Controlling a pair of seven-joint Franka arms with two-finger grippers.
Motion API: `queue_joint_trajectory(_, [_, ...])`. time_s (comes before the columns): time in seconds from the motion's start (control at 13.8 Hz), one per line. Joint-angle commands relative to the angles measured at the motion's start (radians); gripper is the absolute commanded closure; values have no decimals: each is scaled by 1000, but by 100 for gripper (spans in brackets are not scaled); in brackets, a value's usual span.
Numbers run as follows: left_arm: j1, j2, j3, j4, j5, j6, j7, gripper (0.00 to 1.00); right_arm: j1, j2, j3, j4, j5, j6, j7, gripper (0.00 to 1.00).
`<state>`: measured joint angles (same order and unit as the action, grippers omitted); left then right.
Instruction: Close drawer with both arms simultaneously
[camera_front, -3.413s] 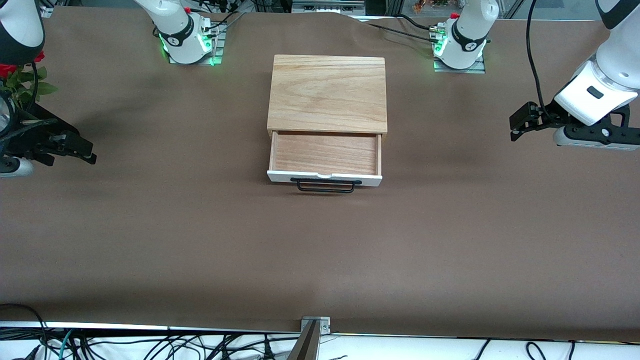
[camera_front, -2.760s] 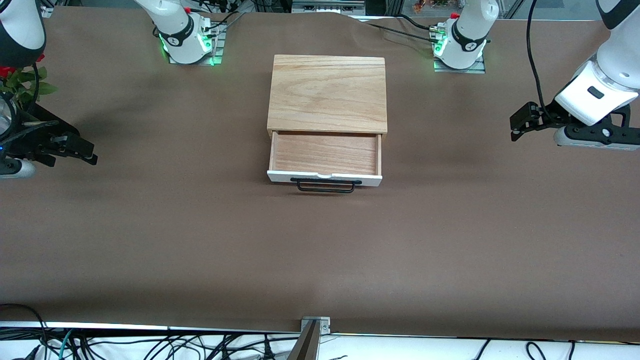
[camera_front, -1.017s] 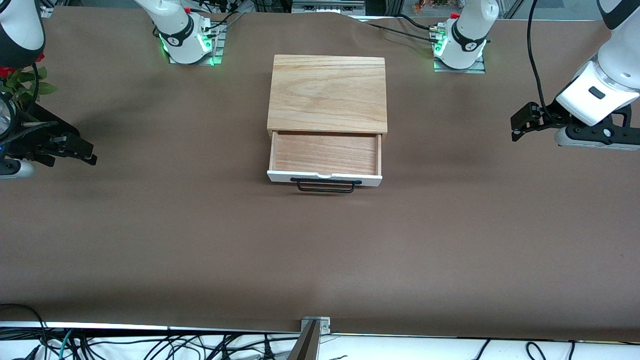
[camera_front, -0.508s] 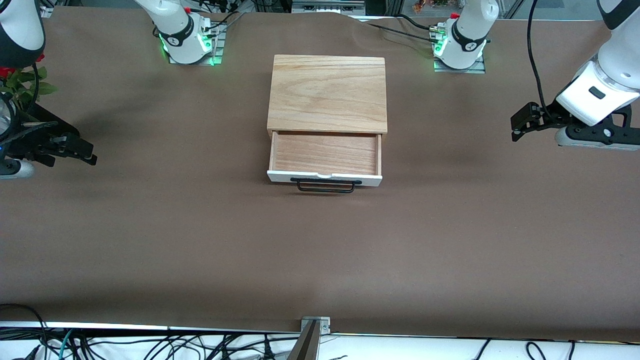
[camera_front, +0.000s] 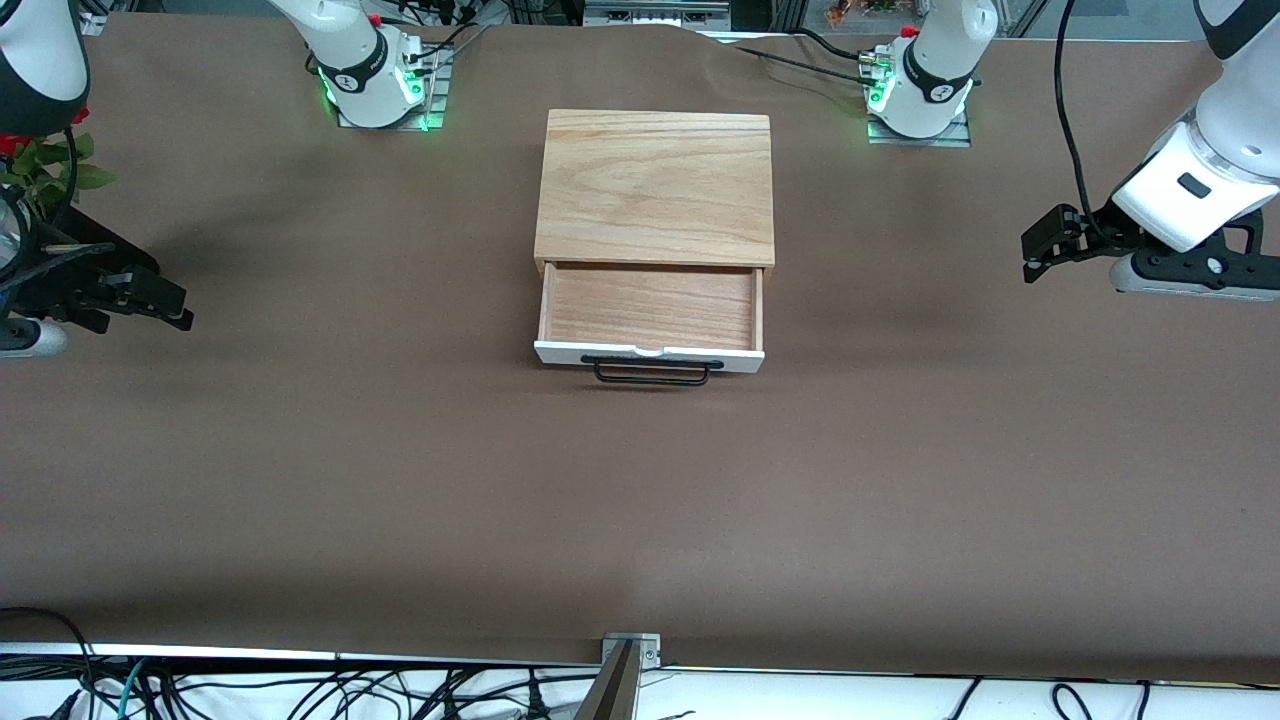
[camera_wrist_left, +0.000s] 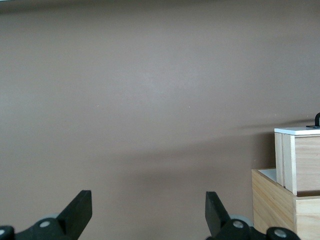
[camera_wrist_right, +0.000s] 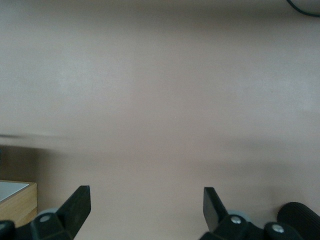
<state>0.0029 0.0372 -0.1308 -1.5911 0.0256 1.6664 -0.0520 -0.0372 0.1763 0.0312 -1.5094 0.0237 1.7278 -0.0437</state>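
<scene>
Brown desk (camera_front: 400, 480) carries a drawer (camera_front: 650, 318) pulled out of its wooden box (camera_front: 655, 185), handle toward the camera. Both claws hover apart-fingered, well away: right claw (camera_front: 150, 298) at its end, left claw (camera_front: 1045, 245) at its own.

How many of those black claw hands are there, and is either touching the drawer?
2. The left gripper hangs open over the table's left-arm end; the right gripper hangs open over the right-arm end. Neither touches the drawer, which stands pulled out between them.
</scene>
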Motion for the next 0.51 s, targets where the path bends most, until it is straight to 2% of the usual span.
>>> queue_joint_trajectory(0.0, [6,18,-6,37,24,-11,9,0,-7,15,7,28,-1,-11,10,0])
queue_joint_trajectory(0.44, [25,18,-4,34,22,-13,17,0,2,20,10,28,-2,-10,10,0])
